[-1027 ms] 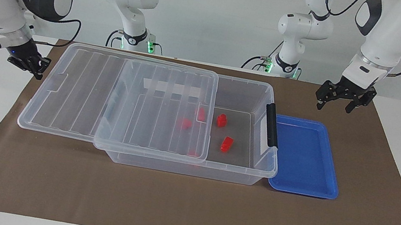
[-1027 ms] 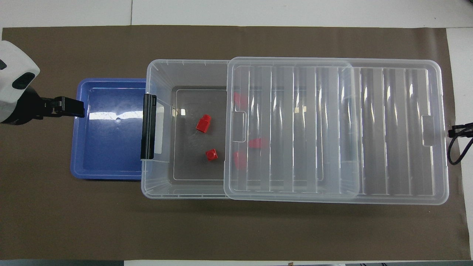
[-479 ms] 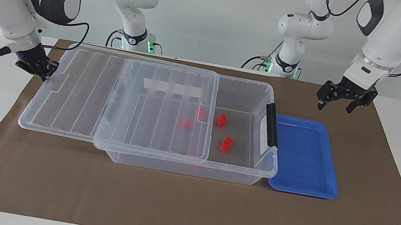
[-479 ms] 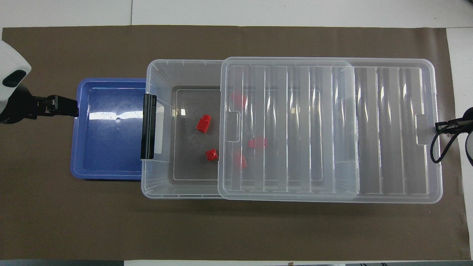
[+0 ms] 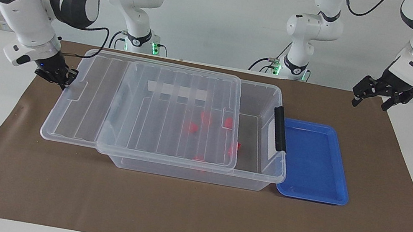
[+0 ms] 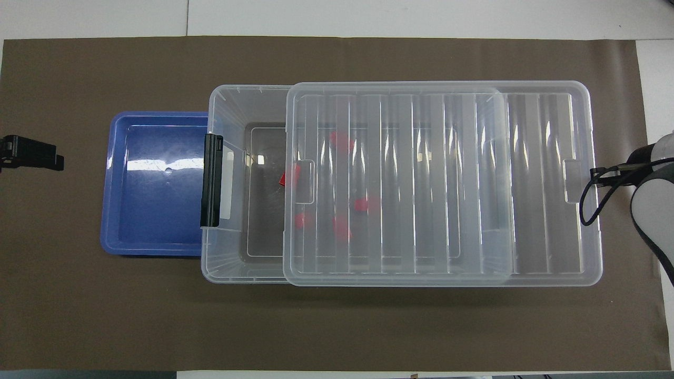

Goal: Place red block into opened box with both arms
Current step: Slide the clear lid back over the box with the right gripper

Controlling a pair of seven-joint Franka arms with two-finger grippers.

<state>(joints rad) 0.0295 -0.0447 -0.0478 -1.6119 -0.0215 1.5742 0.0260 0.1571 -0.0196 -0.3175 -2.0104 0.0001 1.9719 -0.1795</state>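
The right pincer (image 5: pixel 61 79), pressed together, is set against the end edge of the lid (image 5: pixel 149 101) at the right arm's end of the bench (image 5: pixel 189 215) — a lid-closing step is judged to be in hand, with the red blocks (image 5: pixel 192 127) already lying inside the box (image 5: pixel 252 171), seen through the ribbed lid. The left pincer (image 5: pixel 384 94), spread and empty, is held over the bench near the blue tray (image 5: pixel 315 163), waiting. Next, a level push toward the black clip handle (image 5: pixel 280 128) is called for — the strip of box beside it is not yet covered.
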